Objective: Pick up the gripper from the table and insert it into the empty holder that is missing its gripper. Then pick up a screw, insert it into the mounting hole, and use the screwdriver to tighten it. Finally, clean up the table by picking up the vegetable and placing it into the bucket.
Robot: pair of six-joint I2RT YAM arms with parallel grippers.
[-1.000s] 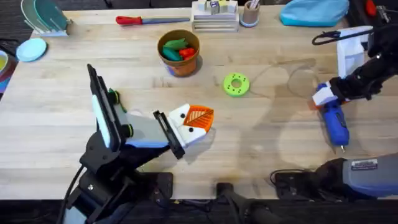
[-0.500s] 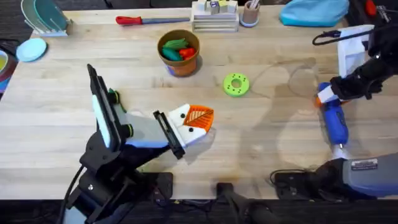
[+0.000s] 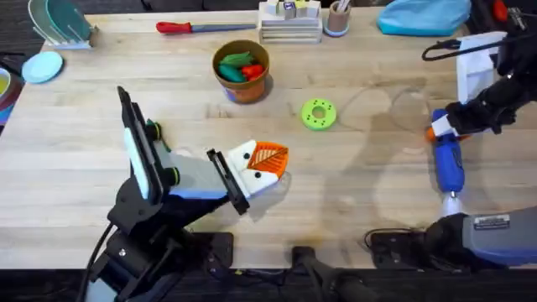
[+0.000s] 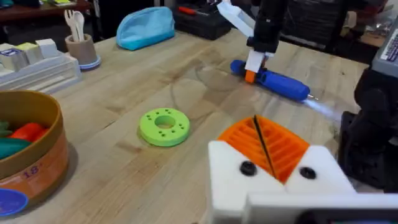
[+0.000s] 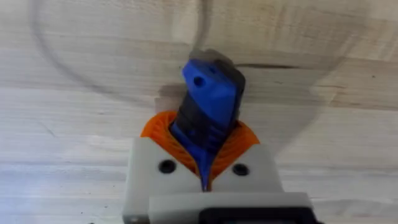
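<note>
My left gripper rests low at the table's middle, shut, its two orange ribbed tips pressed together in their white holders. A dark screw head shows in each white base. At the right edge, my right gripper is shut on the rear end of the blue screwdriver, which lies along the table with its bit toward the front edge. The right wrist view has the screwdriver clamped between the orange pads. A dark-green vegetable lies inside the orange-brown bucket, beside a red piece.
A lime-green ring disc lies between the bucket and the right arm. A red-handled tool, a white tray stack, a cup and a blue pouch line the far edge. A pale-blue disc sits far left.
The right gripper has turned a little and shifted slightly with the screwdriver, whose body now lies straighter toward the front edge. The left arm has stayed still.
</note>
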